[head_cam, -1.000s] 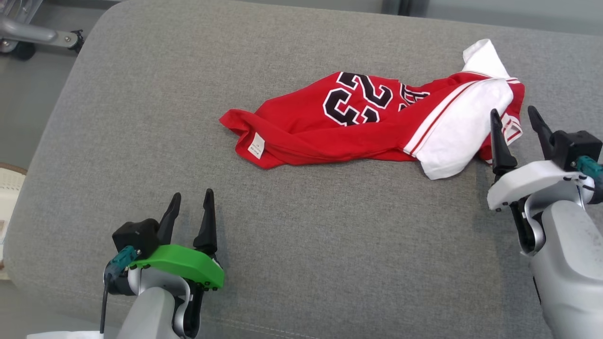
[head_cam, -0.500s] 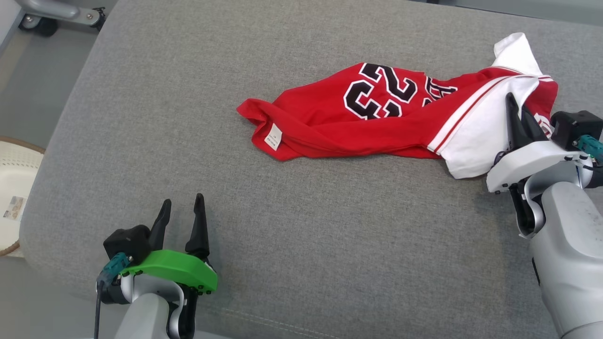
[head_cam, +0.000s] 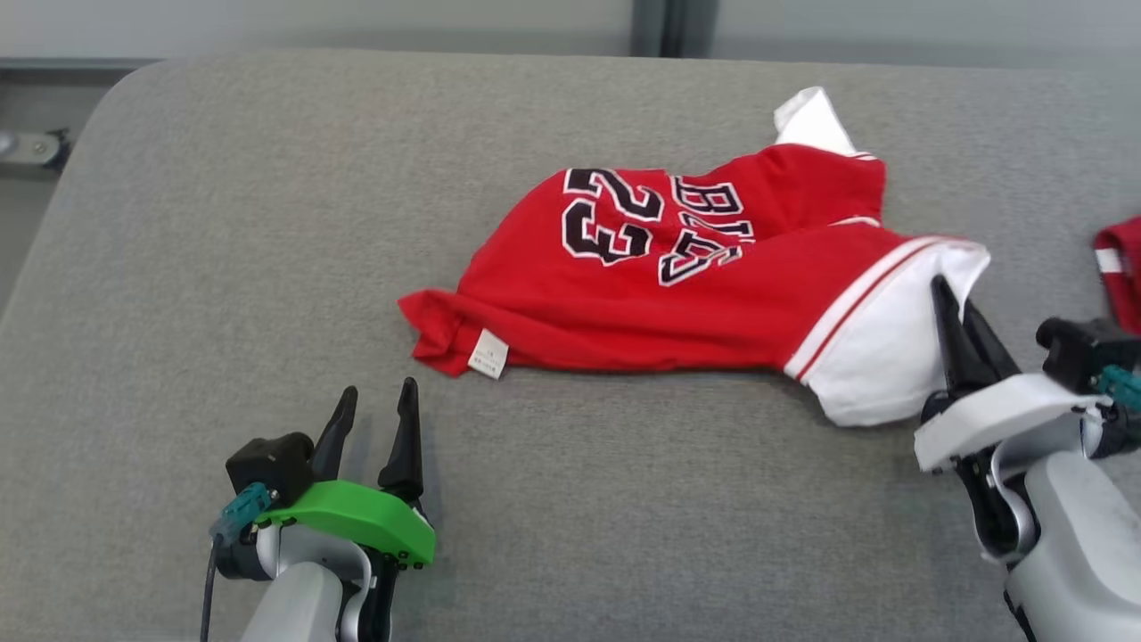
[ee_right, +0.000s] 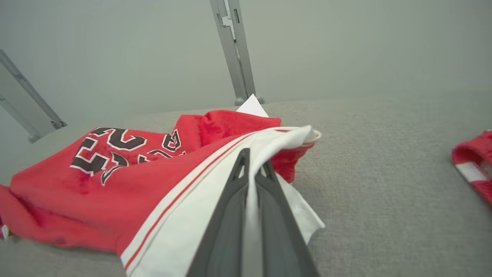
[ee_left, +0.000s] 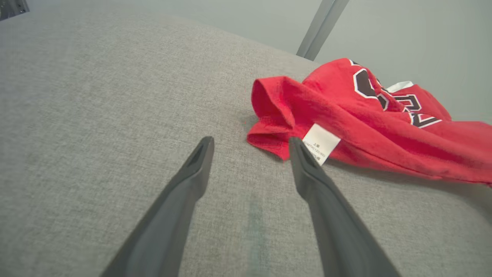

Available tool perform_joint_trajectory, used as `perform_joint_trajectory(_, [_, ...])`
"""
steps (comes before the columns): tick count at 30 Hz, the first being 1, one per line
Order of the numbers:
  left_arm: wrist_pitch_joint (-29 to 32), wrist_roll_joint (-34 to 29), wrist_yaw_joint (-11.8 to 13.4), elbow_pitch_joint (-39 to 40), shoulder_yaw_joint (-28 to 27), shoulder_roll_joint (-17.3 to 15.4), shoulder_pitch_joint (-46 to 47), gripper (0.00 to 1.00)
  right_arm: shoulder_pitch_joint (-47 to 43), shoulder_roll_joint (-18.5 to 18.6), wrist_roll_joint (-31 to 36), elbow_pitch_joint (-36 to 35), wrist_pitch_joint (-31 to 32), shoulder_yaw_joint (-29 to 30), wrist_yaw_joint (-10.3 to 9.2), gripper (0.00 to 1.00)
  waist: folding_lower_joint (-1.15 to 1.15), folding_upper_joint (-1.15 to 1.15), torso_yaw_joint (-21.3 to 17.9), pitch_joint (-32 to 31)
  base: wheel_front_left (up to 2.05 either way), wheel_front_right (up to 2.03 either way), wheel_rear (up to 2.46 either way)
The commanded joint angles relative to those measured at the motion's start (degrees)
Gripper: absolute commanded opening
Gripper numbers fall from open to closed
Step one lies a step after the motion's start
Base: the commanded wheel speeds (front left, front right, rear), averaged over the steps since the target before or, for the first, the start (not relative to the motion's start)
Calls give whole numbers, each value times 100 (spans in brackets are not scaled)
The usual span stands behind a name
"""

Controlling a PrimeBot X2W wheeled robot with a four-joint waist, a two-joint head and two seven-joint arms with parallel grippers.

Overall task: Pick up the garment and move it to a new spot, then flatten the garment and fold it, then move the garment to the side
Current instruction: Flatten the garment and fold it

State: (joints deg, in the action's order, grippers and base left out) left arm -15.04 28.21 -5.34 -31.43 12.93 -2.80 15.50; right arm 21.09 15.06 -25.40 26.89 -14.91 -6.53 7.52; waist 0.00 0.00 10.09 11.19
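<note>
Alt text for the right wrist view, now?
Right gripper is closed on the white fabric of a crumpled red jersey lying on a gray cushion. A second red-and-white cloth sits apart at the right edge.

Cut by the 3 o'clock edge in head view: red cloth piece with white stripe (head_cam: 1119, 267). Cropped at 3 o'clock in right wrist view too; kind of item not told. Print on small white sewn-in label (ee_left: 321, 143) too small to read. Red and white basketball jersey (ee_left: 384, 127) cropped at 3 o'clock in left wrist view. Black chest lettering (head_cam: 704, 236) creased, not legible. Grey metal frame part (head_cam: 31, 147) at 9 o'clock blurred, cropped.
</note>
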Motion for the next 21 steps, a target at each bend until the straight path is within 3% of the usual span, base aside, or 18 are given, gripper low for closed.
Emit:
perform_joint_trajectory(1, [-15,18,28,-12,16,-23,33,100,-193,62,-97,-31,76,-41,-8,0,0,0,-741,-472,0,0,0])
perform_joint_trajectory(5, [-16,43,64,-71,107,-24,63,100,-646,205,-198,-129,284,-192,-7,0,0,0,-1049,-488,0,0,0])
perform_joint_trajectory(6, [-15,52,71,-96,114,-26,63,100,-754,209,-197,-21,384,-162,-7,9,0,0,-1090,-484,0,0,0])
perform_joint_trajectory(7, [-15,42,74,-118,122,-26,62,100,-832,230,-96,99,492,-162,-7,80,0,0,-1113,-477,0,0,0])
perform_joint_trajectory(8, [-15,29,77,-138,131,-23,53,100,-821,212,-5,154,428,-107,-7,100,0,0,-1125,-470,0,0,0])
perform_joint_trajectory(15, [-15,-124,37,-251,34,-25,-87,100,-785,-129,787,380,34,564,-6,100,0,0,-1070,-487,0,0,0])
perform_joint_trajectory(21, [-15,-88,7,-386,-6,-23,-136,100,-788,-326,1153,204,-27,717,-7,100,0,0,-1054,-553,0,0,0])
